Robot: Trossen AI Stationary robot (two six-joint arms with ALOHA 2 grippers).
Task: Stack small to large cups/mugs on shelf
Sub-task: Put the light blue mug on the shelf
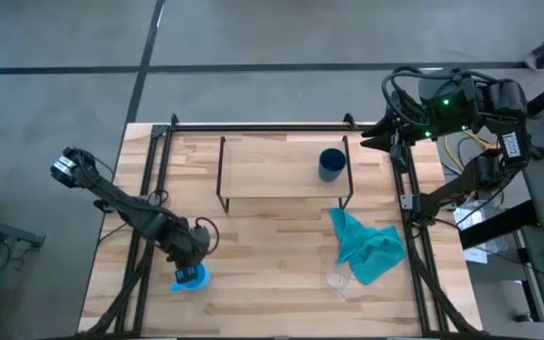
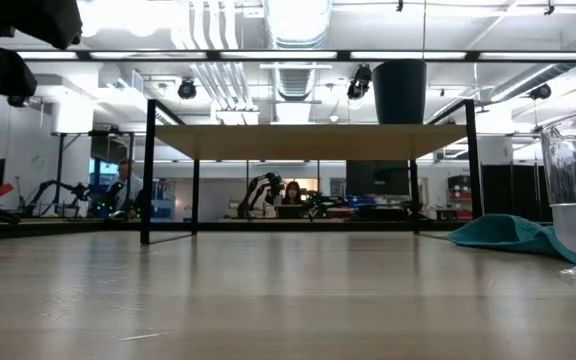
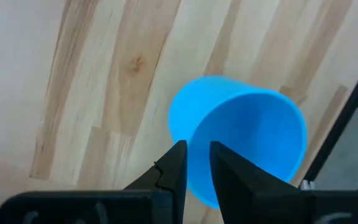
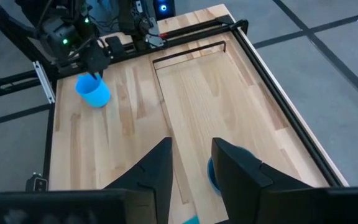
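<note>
The blue mug [image 1: 190,278] sits at the table's [image 1: 272,293] near left corner, my left gripper [image 1: 193,267] slightly open just above its rim. The navy cup [image 1: 331,164] stands on the shelf [image 1: 272,170]; the glass cup [image 1: 337,280] rests beside the cloth [image 1: 371,244]. My right gripper [image 1: 366,140] waits slightly parted at the far right edge.

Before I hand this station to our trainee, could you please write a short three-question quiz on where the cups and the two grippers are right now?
1. True or false: the dark navy cup stands on the shelf.
2. Which lies nearest the clear glass cup: A the teal cloth, B the light-blue mug, C the shelf?
3. Fill in: the left gripper has its fingers at the rim of the ____.

Key
1. True.
2. A.
3. Light-blue mug; the right gripper waits above the table's far right corner.
</note>
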